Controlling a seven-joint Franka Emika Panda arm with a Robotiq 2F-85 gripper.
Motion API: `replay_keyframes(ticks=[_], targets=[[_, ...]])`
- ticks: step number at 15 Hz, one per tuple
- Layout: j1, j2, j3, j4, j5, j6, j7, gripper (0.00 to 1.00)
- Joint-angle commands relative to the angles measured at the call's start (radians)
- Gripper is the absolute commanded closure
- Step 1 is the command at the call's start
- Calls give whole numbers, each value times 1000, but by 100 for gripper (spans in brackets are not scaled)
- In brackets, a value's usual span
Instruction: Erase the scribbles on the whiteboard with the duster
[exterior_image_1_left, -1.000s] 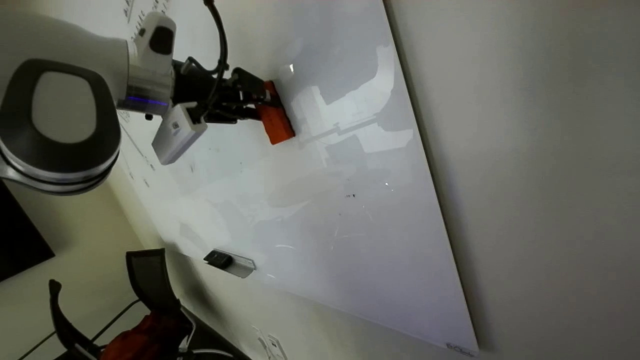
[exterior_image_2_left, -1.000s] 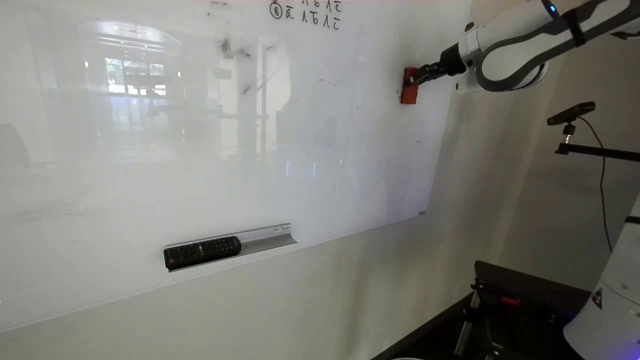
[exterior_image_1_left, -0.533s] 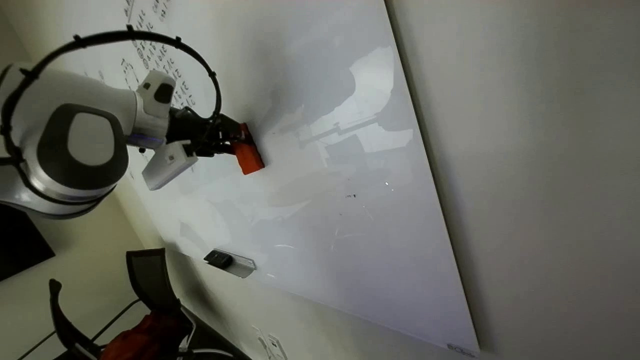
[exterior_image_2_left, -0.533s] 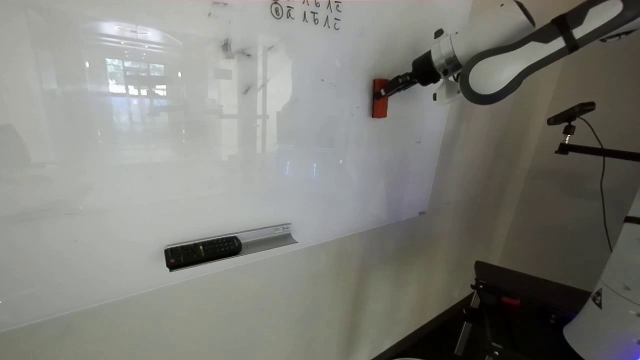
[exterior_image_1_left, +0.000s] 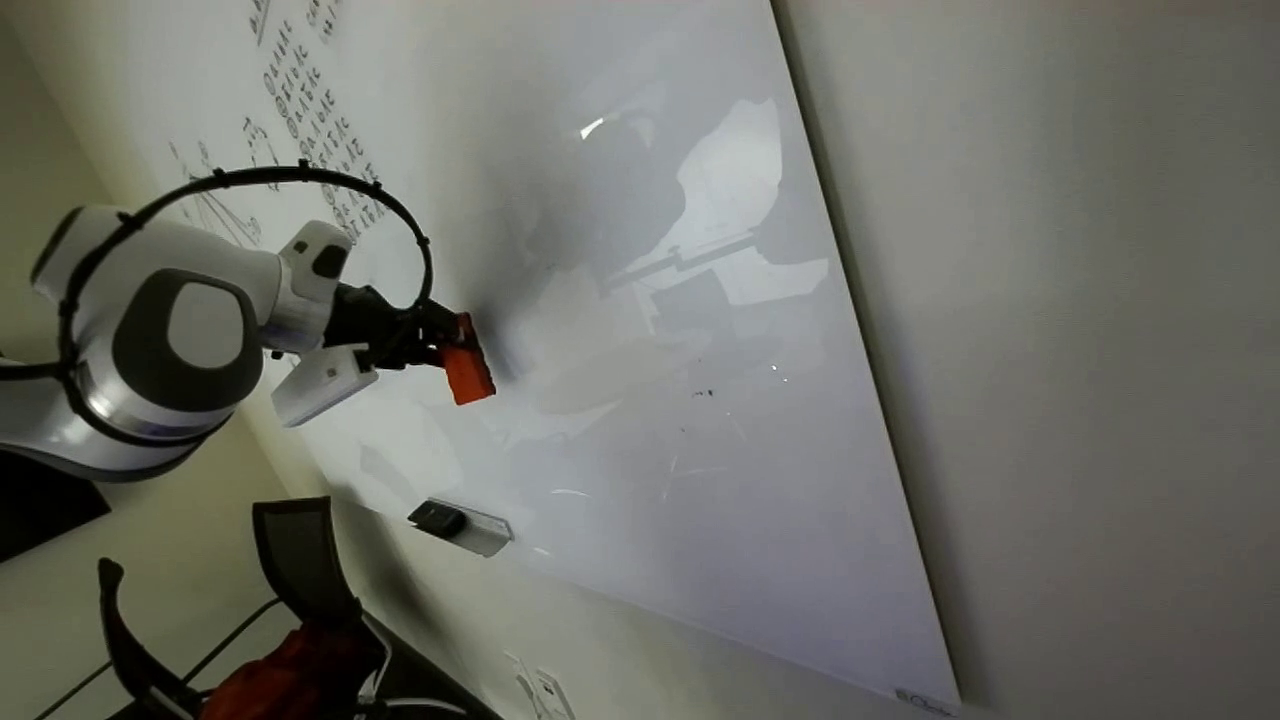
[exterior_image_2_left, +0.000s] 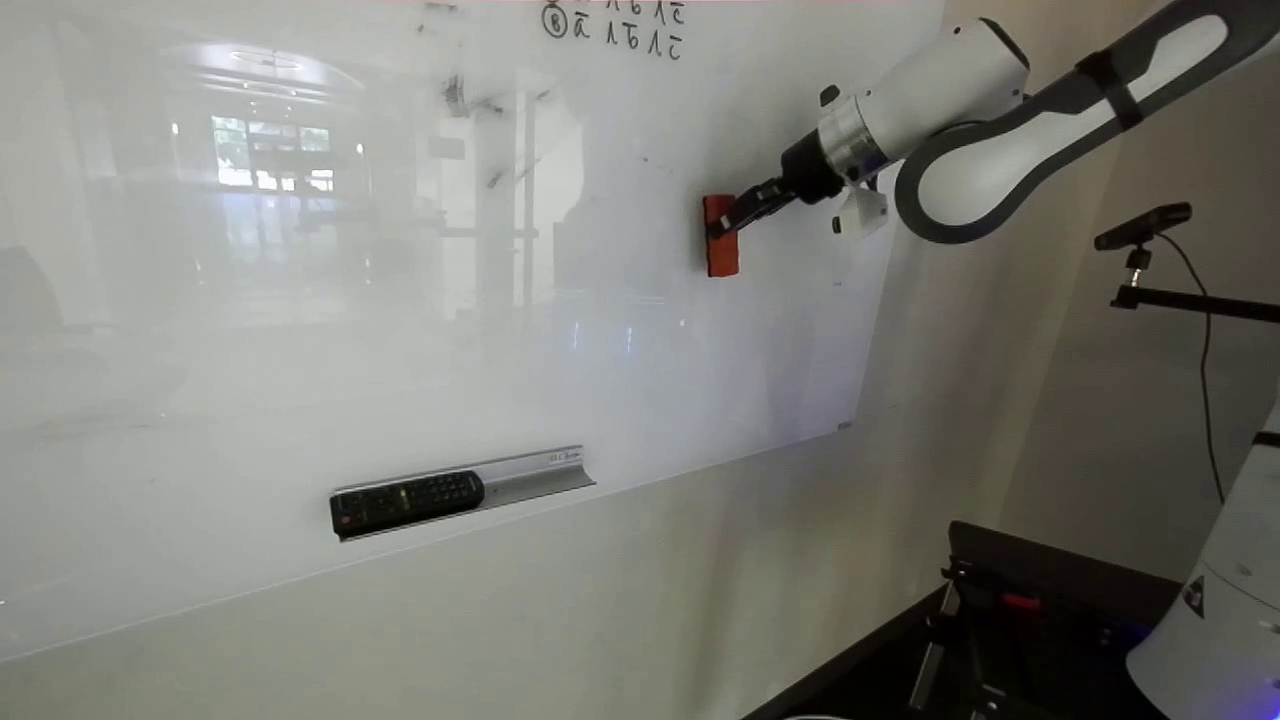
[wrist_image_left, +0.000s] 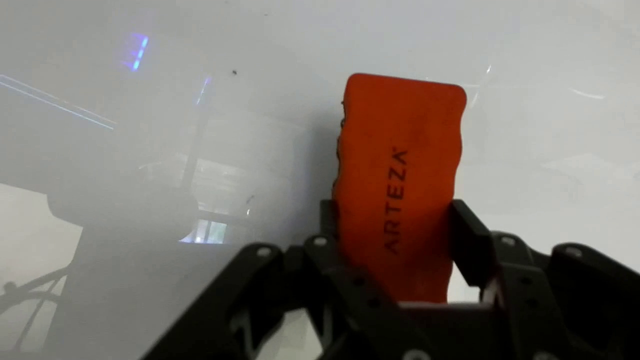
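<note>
The duster is a red-orange block (exterior_image_1_left: 468, 372) with ARTEZA lettering, also seen in an exterior view (exterior_image_2_left: 722, 255) and the wrist view (wrist_image_left: 400, 165). My gripper (wrist_image_left: 392, 215) is shut on its long sides. The duster's face is turned to the whiteboard (exterior_image_1_left: 780, 560), which also shows in an exterior view (exterior_image_2_left: 250, 400). A shadow lies beside the duster; I cannot tell whether it touches the board. The bold scribbles cluster shows on the upper board in an exterior view. Small dark specks (exterior_image_1_left: 704, 392) are on the board.
A dark remote (exterior_image_2_left: 405, 505) lies in a metal tray (exterior_image_2_left: 540, 475) at the board's lower edge. Columns of small writing (exterior_image_1_left: 320, 120) and grey smudges (exterior_image_2_left: 455, 95) are on the board. A chair (exterior_image_1_left: 300, 570) and a camera on a stand (exterior_image_2_left: 1140, 228) stand nearby.
The arm and the held duster have moved left and down in both exterior views. Writing that the arm covered now shows. The gripper has stayed shut on the duster.
</note>
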Motion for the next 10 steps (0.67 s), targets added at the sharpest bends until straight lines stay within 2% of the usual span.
replay_keyframes(ticks=[1, 4, 5, 6, 10], targets=[[-7, -1, 8, 0, 0, -2, 3, 45], [-14, -2, 11, 0, 1, -3, 3, 45], [-16, -2, 11, 0, 1, -3, 3, 70], [-42, 3, 38, 10, 17, -29, 33, 70], [-216, 26, 255, 17, 19, -48, 165, 70]])
